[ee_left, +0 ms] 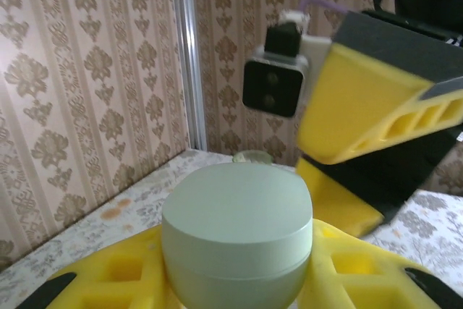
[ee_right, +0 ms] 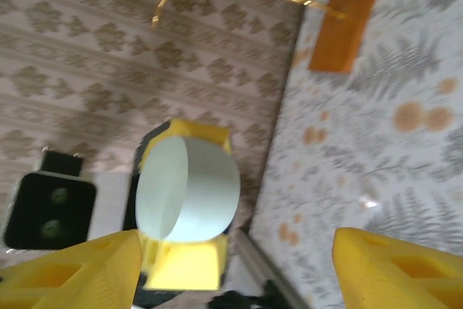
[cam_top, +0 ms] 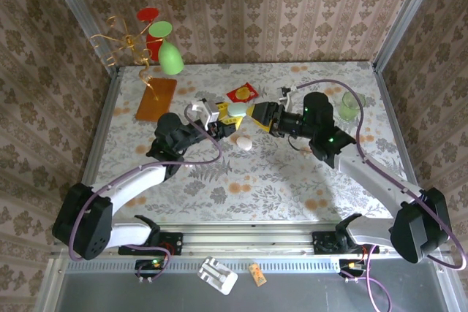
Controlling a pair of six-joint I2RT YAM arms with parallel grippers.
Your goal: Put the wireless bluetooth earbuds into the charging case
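**Left gripper holds closed charging case, right gripper open beside it**

Left gripper (cam_top: 223,116) is clamped on the charging case (ee_left: 237,229), a pale green rounded pebble. Its yellow fingers (ee_left: 119,273) press the case's two opposite sides. A seam runs round the case and the lid looks closed.

Orientation:
- In the left wrist view the broad domed face points up and away from the fingers. The narrower dimension runs finger to finger.
- In the right wrist view one flat face is turned toward the left of frame, partly at the camera.
- From above, the case (cam_top: 235,111) reads as a short oval, long axis roughly left-right. It sits mid-table toward the back, between the two grippers.

Contact with the table (cam_top: 292,173) can't be judged; the case looks lifted.

Right gripper (cam_top: 258,112) sits just beside the case on its right, pointing at it. Its fingers (ee_right: 65,269) are spread wide with nothing between them.

A white oval case (cam_top: 243,142) lies flat on the table just in front of the grippers, apart from both. Behind them are a red packet (cam_top: 241,93) and an orange card (cam_top: 156,98). A green cup (cam_top: 349,105) stands at the right.
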